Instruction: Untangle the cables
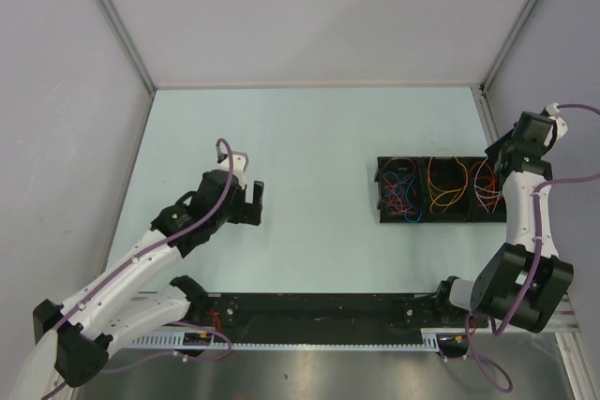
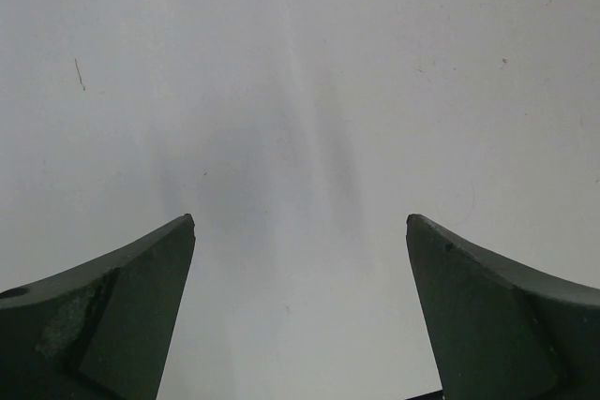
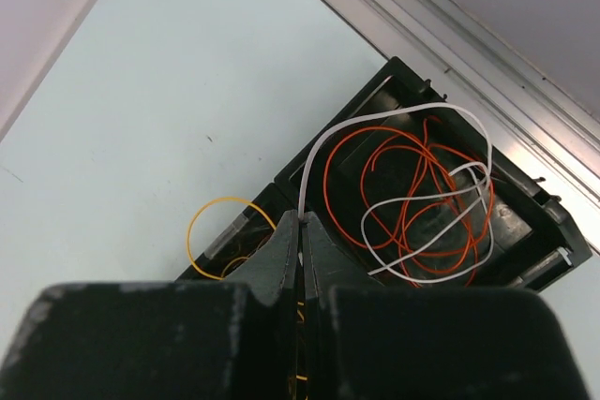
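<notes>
White wire (image 3: 394, 114) is pinched by your closed right tool (image 3: 301, 231), likely to draw it from orange cables (image 3: 412, 194) in the tray (image 3: 562, 241) by the table's (image 1: 281, 138) right edge; your left tool (image 2: 300, 222) gapes empty.

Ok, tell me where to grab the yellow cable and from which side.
Take the yellow cable by the loop arching over the tray wall, from above on the bare-table side: there it probably stands clear of the other cables. Use the open left tool.
</notes>
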